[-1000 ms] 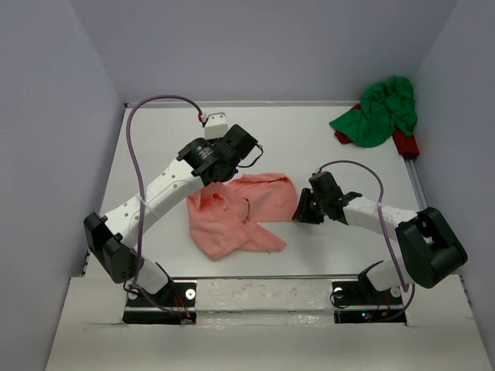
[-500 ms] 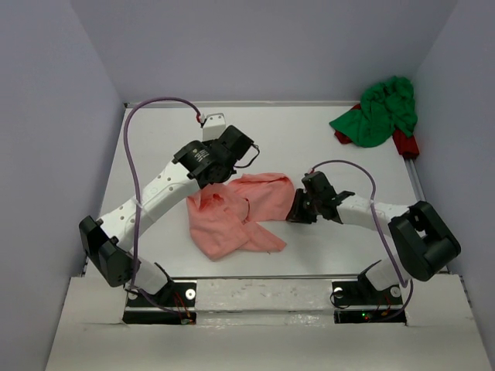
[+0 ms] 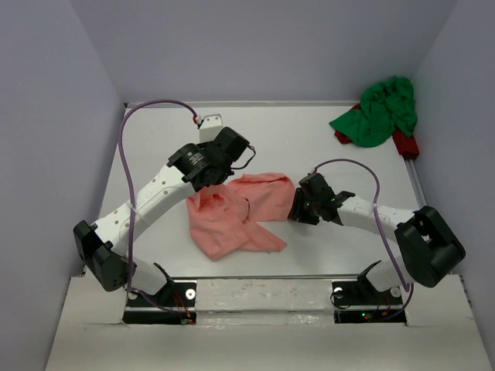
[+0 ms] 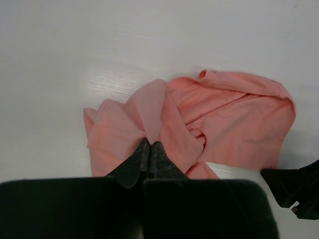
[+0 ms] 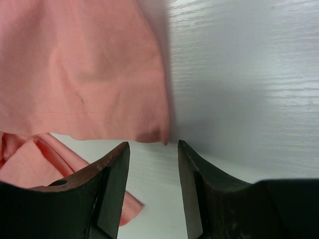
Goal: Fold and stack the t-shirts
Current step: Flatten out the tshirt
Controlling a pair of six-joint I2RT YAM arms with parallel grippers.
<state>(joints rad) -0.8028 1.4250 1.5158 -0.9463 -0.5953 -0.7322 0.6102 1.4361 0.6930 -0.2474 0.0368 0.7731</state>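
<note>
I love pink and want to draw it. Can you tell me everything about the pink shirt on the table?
The salmon pink soft cloth t-shirt lies crumpled, not folded, on the white table, near the front middle. It looks thin and floppy, with wrinkles, overlapping flaps and a stitched hem. The left pincer is shut on a bunched-up fold at its left side. The right pincer is open, right at the shirt's right hem corner, gripping nothing.
</note>
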